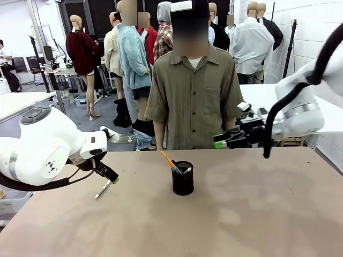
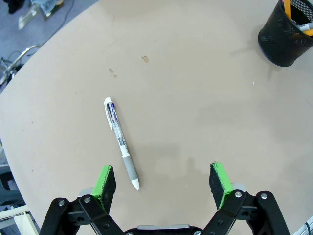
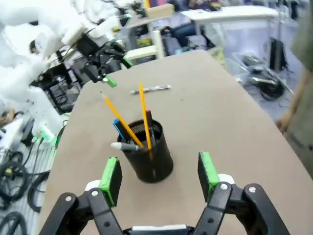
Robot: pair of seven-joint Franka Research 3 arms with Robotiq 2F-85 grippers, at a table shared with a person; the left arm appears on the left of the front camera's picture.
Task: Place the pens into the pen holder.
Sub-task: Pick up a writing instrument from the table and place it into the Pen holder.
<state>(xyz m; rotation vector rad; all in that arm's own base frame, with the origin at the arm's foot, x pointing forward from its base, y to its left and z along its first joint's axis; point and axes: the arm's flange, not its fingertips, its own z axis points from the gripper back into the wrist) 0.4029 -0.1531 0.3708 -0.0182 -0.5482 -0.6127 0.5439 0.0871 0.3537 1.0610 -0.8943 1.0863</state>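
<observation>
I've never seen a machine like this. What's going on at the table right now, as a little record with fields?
table: tan top; a person stands at the far side
pen holder: black mesh cup, upright near the middle
in the holder: two yellow pencils, a black pen with a red tip, others hard to tell
loose: white-silver pen lying flat, apart from the holder
left tool: open, above the white-silver pen, not touching it
right tool: open, empty, raised beside the holder
</observation>
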